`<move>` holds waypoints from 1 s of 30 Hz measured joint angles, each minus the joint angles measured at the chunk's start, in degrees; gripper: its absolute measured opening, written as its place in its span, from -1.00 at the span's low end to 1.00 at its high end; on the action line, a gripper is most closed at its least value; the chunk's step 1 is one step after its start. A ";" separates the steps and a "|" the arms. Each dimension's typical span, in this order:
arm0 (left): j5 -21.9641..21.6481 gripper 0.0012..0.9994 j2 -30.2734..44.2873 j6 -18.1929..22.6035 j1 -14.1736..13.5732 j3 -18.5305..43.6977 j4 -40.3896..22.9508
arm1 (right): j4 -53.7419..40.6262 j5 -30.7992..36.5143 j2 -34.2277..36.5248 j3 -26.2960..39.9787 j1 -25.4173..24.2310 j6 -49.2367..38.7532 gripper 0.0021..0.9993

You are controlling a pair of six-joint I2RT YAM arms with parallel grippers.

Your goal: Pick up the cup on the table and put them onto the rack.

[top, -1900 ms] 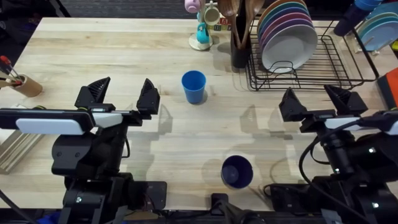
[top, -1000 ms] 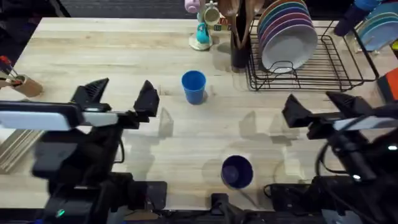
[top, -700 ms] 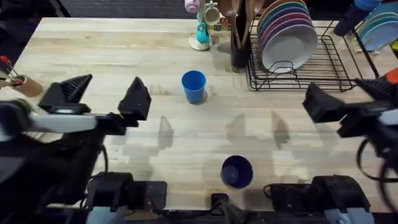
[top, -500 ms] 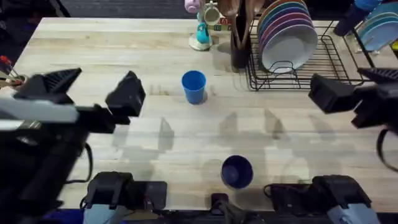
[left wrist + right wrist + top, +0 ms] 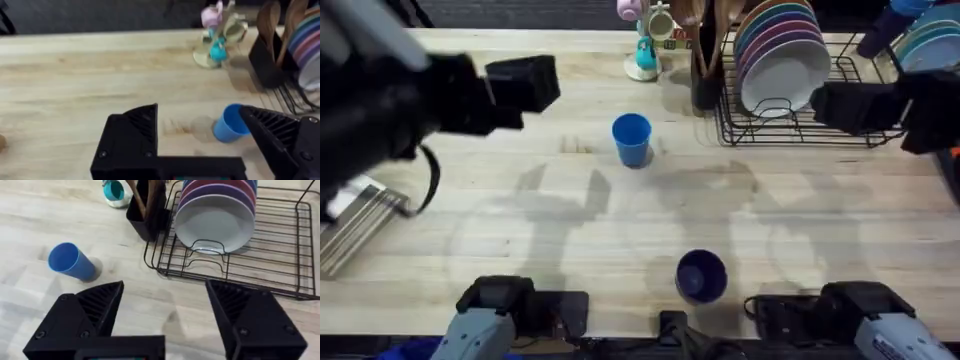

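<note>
The light blue cup (image 5: pixel 631 139) stands upright near the middle of the counter (image 5: pixel 470 230), open end up, well apart from the dark navy cup (image 5: pixel 701 276), which stands upright too, close to the counter's near edge between the two arm bases. Neither cup touches anything but the wood.

The rack (image 5: pixel 840 110) sits at the far right of the counter, its left end packed with a row of coloured plates (image 5: pixel 775 50) standing on edge, a white one at the front; the wire floor to the right of them is bare. Just beside the rack's left end stands a dark utensil holder (image 5: pixel 704 80) with wooden spoons, and left of that a small stand of pastel mugs (image 5: pixel 645 40).

The left claw (image 5: pixel 200 132) hangs high over the left side of the counter, its two black fingers spread wide with nothing between them; from its wrist camera the light blue cup (image 5: pixel 230 123) sits beyond, nearer one finger. The right claw (image 5: pixel 165 302) hovers above the counter in front of the rack (image 5: pixel 235 255), fingers likewise wide apart and holding nothing, with the light blue cup (image 5: pixel 71 261) off to the side
</note>
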 joint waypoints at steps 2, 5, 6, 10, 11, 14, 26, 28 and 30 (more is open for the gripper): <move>0.55 0.99 4.00 0.01 0.00 1.97 -1.14 | -0.18 -0.18 0.63 0.05 0.00 0.00 0.99; 1.20 0.99 9.09 0.01 0.00 3.45 -1.07 | -0.25 -0.44 0.91 0.05 0.00 0.00 0.99; 1.36 0.99 10.39 0.01 0.00 3.52 -1.08 | -0.25 -0.53 0.91 0.05 0.00 0.00 0.99; 1.54 0.99 13.83 0.00 0.00 3.52 -1.29 | -0.26 -0.61 0.91 0.05 0.00 0.00 0.99; 1.54 0.99 14.44 0.00 0.00 3.52 -1.29 | -0.24 -0.61 0.91 0.05 0.00 0.00 0.99; 1.54 0.99 16.29 0.02 0.00 3.52 -1.26 | -0.24 -0.61 0.91 0.05 0.00 0.00 0.99; 2.84 0.99 24.69 0.00 -2.98 3.52 -0.17 | -0.11 -0.59 0.91 0.05 0.01 -0.02 0.99; 2.85 0.99 25.86 0.00 -4.57 3.52 0.55 | -0.04 -0.59 0.91 0.05 0.00 -0.02 0.99; 2.85 0.99 27.11 0.00 -6.11 3.52 1.26 | -0.03 -0.61 0.91 0.05 0.00 -0.02 0.99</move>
